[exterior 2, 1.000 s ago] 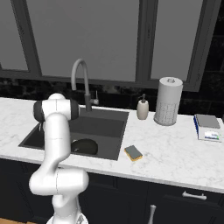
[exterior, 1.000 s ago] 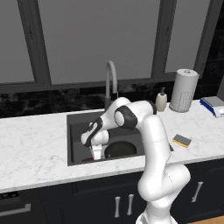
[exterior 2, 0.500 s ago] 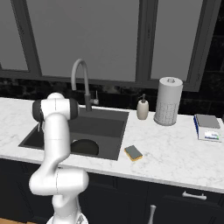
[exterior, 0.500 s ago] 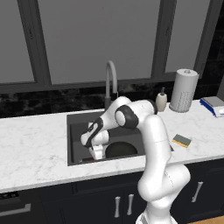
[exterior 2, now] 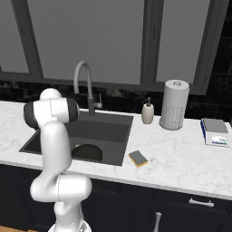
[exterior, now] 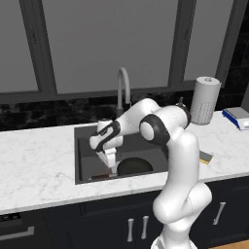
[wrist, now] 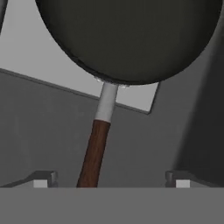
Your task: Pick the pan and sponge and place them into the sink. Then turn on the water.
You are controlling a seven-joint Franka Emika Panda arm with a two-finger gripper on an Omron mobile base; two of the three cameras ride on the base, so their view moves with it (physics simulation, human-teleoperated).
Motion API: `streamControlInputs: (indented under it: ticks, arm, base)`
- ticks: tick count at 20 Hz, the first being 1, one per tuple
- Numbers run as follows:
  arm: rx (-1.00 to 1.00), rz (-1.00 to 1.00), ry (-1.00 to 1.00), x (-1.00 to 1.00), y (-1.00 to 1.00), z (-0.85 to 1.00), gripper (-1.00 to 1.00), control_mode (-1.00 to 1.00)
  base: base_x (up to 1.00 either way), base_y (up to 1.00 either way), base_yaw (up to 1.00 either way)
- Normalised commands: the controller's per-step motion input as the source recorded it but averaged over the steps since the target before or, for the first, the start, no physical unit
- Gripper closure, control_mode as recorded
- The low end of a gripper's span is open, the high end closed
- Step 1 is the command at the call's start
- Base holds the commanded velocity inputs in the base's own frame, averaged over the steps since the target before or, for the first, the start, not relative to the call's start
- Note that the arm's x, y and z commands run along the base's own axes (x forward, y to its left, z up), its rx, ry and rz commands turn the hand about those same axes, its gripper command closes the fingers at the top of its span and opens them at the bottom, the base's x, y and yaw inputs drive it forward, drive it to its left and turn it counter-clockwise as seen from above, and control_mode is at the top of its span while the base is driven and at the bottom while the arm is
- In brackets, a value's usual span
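My arm has risen a little over the last second but still reaches down into the sink (exterior: 85,146), and the pan (exterior: 134,167) lies where it lay, on the basin floor. My gripper (exterior: 112,167) hangs low inside the basin by the front wall, just left of the pan. Looking along my hand, my fingertips (wrist: 43,178) stand wide apart, one on either side of the reddish-brown handle (wrist: 93,154) and clear of it — jaws released, nothing gripped. The handle runs up between them to a short grey neck, then the round black pan (wrist: 131,35) spreads across the top of that view, part of it over the lighter grey square (wrist: 48,61) on the sink bottom.

From the right side, the pan (exterior 2: 87,152) sits at the front of the sink (exterior 2: 113,131), toward the basin's right half. The sponge (exterior 2: 138,158) lies flat on the worktop (exterior 2: 181,158), just beyond the sink's front right corner and near the worktop's front edge, yellow with its dark layer up. From the left I catch only a sliver of the sponge (exterior: 206,157) past my arm. The faucet (exterior 2: 84,86) arches over the back edge of the sink. Behind the sink's right side stand a soap bottle (exterior 2: 147,112) and a paper towel roll (exterior 2: 173,105), and a blue-and-white flat thing (exterior 2: 214,132) rests toward the right end of the worktop.
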Motion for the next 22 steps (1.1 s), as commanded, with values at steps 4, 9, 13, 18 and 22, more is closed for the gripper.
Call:
streamControlInputs:
  ticks: [4,9,13,18,22]
  arm:
    - [0.03,0.09,-0.10,-0.10,-0.05,1.00,-1.00,-1.00]
    - [0.03,0.12,-0.13,-0.26,-0.13,1.00,-1.00,-1.00]
    - [0.00,0.25,-0.13,-0.32,-0.31,1.00,-1.00,-1.00]
    - [0.00,0.35,-0.09,-0.37,-0.29,1.00,-1.00,-1.00]
    - [0.00,0.44,-0.08,-0.53,-0.31,1.00,-1.00,-1.00]
  base:
    - [0.00,0.00,0.00]
    - [0.00,0.00,0.00]
    - [0.00,0.00,0.00]
    - [0.00,0.00,0.00]
    - [0.00,0.00,0.00]
